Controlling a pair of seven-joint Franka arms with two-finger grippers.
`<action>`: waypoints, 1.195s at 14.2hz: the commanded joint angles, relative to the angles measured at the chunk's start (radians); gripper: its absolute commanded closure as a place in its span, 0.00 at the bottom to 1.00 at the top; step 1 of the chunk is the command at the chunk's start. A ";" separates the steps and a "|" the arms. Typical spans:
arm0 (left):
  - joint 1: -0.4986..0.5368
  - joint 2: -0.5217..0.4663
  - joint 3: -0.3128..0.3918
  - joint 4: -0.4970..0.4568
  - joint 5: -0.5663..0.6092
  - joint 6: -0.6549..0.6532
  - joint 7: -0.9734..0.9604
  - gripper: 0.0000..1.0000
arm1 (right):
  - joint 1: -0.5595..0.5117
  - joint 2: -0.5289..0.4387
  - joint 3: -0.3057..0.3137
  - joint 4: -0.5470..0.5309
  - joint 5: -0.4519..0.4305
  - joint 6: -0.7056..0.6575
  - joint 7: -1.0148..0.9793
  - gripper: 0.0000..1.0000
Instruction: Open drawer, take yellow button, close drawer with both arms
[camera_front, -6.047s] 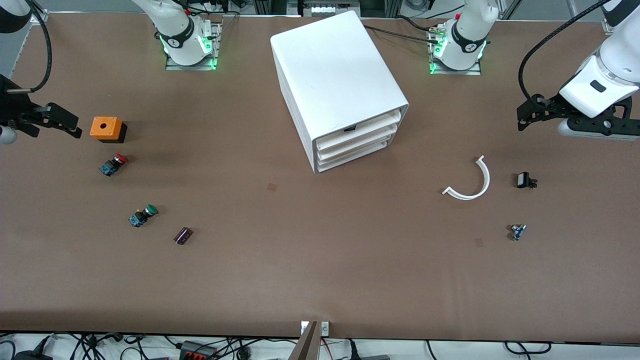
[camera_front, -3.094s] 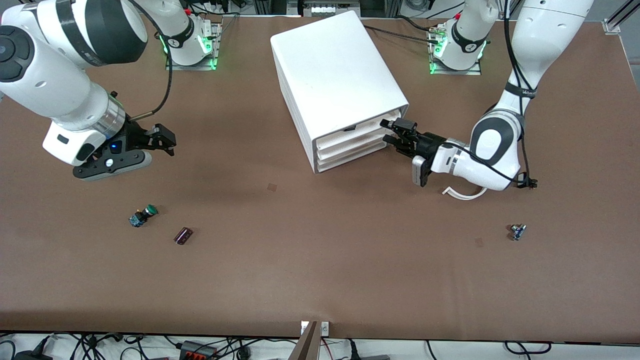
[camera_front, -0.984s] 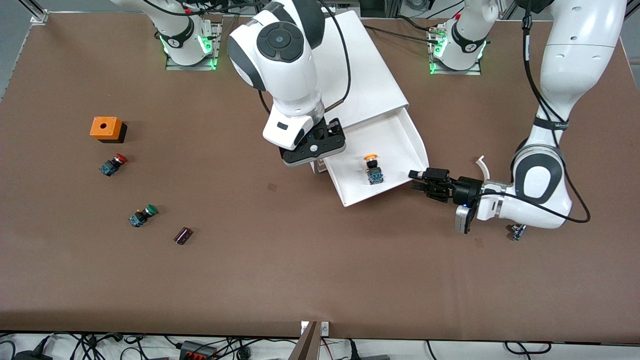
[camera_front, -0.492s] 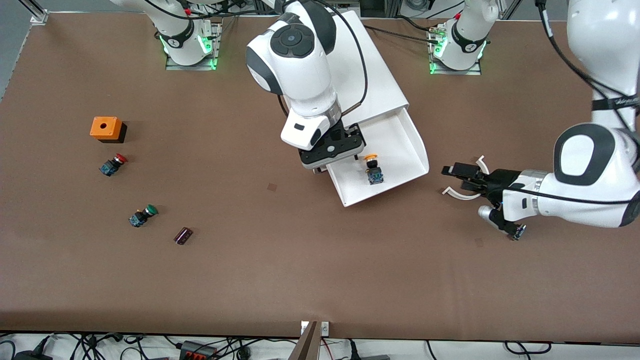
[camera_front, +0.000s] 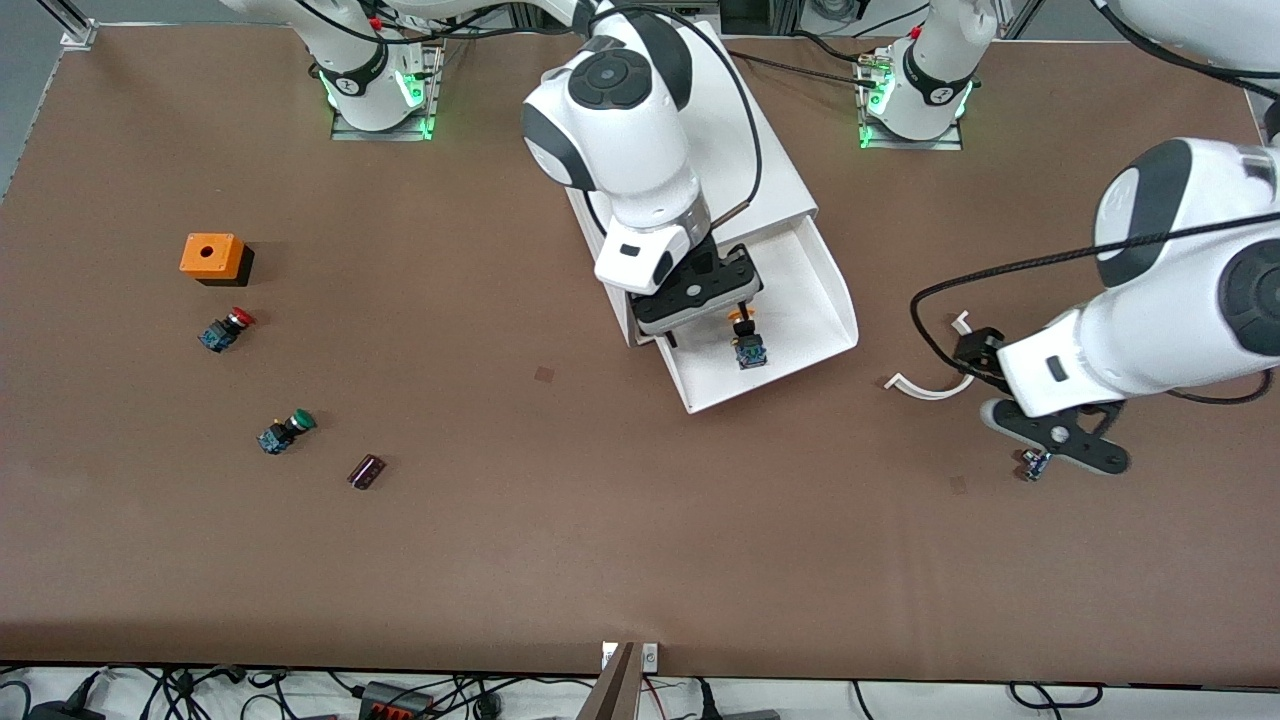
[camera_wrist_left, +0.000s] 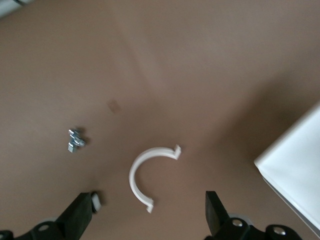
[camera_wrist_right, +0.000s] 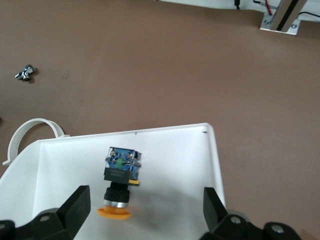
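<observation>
The drawer (camera_front: 790, 320) stands pulled out of the white cabinet (camera_front: 690, 150), with the button (camera_front: 746, 342) lying on its side inside it. The right gripper (camera_wrist_right: 145, 210) hovers over the button, fingers spread wide, holding nothing. The left gripper (camera_wrist_left: 147, 217) hangs wide open and empty over the white curved clip (camera_front: 935, 385) on the bench (camera_front: 600, 520).

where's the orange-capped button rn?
The button lies on its side in the pulled-out top drawer, directly under the open right gripper; nothing grips it.
</observation>
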 joint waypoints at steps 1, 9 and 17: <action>0.008 0.023 0.012 0.038 0.031 0.044 -0.013 0.00 | 0.036 0.054 -0.016 0.047 -0.002 0.044 0.023 0.00; 0.015 0.023 0.002 0.029 0.016 0.047 -0.236 0.00 | 0.051 0.111 -0.019 0.055 -0.008 0.127 0.023 0.00; 0.014 0.028 0.000 0.029 0.014 0.049 -0.236 0.00 | 0.057 0.145 -0.018 0.056 -0.016 0.193 0.020 0.12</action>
